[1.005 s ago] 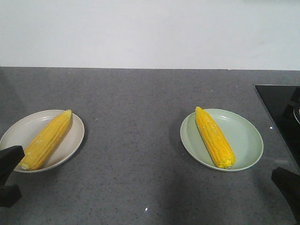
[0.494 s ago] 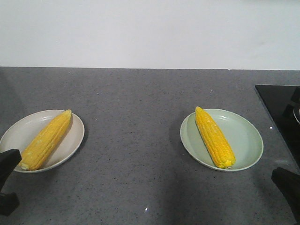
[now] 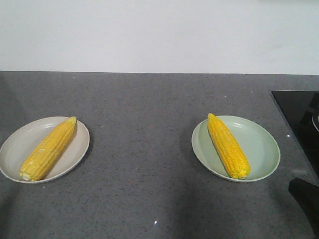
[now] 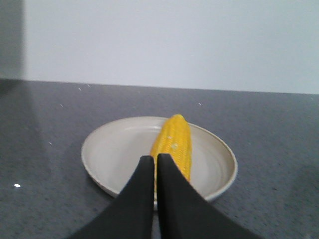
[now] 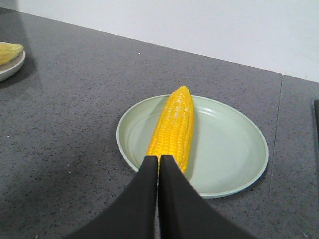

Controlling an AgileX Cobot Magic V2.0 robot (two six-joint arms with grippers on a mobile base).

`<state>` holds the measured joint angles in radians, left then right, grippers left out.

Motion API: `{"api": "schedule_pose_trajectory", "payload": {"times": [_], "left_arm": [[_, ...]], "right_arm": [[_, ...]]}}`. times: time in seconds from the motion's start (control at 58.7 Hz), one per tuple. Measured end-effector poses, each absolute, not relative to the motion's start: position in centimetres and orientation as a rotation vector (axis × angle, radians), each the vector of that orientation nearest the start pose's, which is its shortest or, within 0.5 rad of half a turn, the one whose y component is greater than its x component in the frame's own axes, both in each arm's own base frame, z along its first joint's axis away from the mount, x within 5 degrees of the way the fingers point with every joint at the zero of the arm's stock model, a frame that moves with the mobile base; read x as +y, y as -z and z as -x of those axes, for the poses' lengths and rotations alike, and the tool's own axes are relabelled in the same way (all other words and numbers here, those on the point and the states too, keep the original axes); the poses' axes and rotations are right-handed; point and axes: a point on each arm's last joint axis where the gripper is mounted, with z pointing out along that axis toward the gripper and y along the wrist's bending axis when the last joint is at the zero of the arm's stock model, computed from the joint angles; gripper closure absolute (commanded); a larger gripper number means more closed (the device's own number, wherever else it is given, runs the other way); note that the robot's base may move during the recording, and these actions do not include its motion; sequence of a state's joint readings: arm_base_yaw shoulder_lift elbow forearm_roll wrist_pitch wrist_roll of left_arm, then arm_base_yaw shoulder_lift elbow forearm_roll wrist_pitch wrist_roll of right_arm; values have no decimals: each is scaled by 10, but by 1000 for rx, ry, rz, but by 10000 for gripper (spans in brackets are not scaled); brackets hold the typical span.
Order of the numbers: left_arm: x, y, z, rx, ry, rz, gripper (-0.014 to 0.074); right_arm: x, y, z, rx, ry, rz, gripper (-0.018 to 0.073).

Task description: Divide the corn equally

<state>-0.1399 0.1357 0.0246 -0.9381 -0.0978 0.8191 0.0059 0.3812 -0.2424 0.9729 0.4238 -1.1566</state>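
left gripper (image 4: pixel 155 164) withdrawn from front view | both grippers (image 5: pixel 158 164) pressed together | corn (image 3: pixel 48 148) on each plate (image 3: pixel 82 144)

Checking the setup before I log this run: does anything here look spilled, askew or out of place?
Nothing stands out. One corn cob lies inside the beige plate, another corn cob inside the green plate. Both plates sit flat on the grey countertop, with no spill or damage visible.

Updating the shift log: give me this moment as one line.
beige plate: one corn cob | green plate: one corn cob | left gripper: shut, empty | right gripper: shut, empty | split: even
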Motion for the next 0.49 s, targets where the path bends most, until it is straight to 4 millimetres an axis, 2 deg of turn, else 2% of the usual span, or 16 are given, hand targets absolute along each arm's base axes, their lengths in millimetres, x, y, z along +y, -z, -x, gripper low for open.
{"api": "schedule_pose_trajectory", "payload": {"times": [0.239, 0.494], "left_arm": [[9, -208, -61, 1490, -28, 141, 603], [7, -204, -60, 1532, -22, 131, 603]], "right_arm": [[32, -248, -85, 1801, -171, 451, 563], [32, -248, -85, 1801, -171, 451, 561]]}}
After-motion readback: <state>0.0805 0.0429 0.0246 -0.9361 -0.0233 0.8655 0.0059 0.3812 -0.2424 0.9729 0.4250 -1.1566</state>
